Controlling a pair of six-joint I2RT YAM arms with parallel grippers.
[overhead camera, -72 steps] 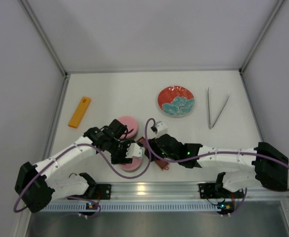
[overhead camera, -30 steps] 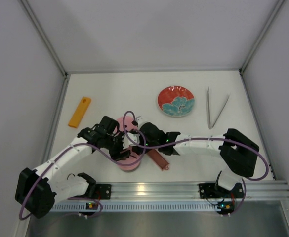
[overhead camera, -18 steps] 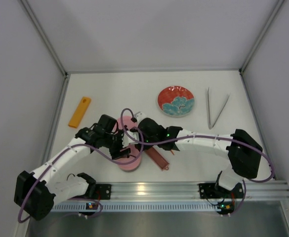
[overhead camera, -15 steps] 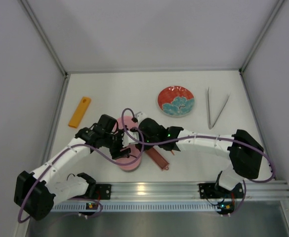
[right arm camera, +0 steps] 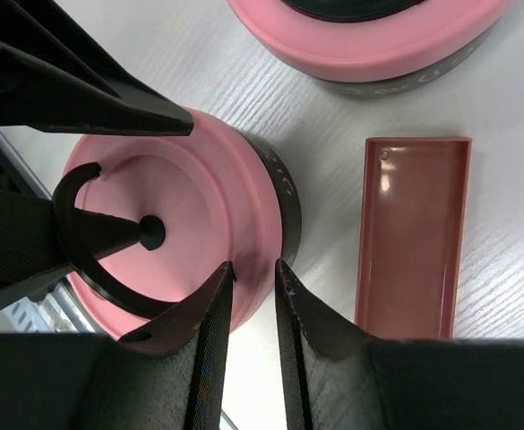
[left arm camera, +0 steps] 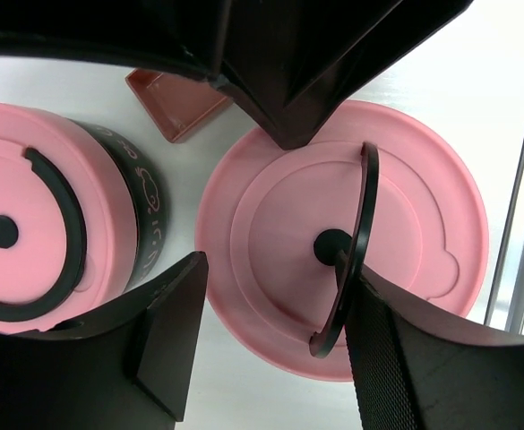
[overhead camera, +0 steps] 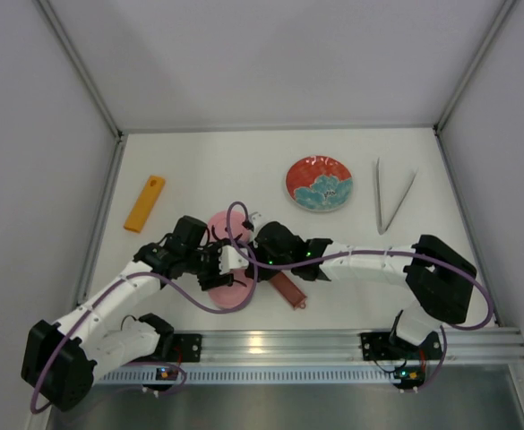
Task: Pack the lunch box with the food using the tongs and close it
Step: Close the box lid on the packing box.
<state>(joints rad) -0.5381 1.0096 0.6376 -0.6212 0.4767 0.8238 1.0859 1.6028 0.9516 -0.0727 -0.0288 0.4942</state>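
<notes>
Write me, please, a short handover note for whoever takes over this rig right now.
Left gripper: open, straddling the near tin's lid, whose handle stands upright.
Right gripper: jaws nearly together at that lid's edge; grip unclear.
Far tin lidded beside it; tongs lie right of the plate, which looks bare.
Done: both tins lidded.
To do: probably stacking them; no food visible.

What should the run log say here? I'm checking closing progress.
near tin lid: on, handle upright | left gripper: open, astride lid | right gripper: narrowly open over rim | tongs: lying far right
</notes>
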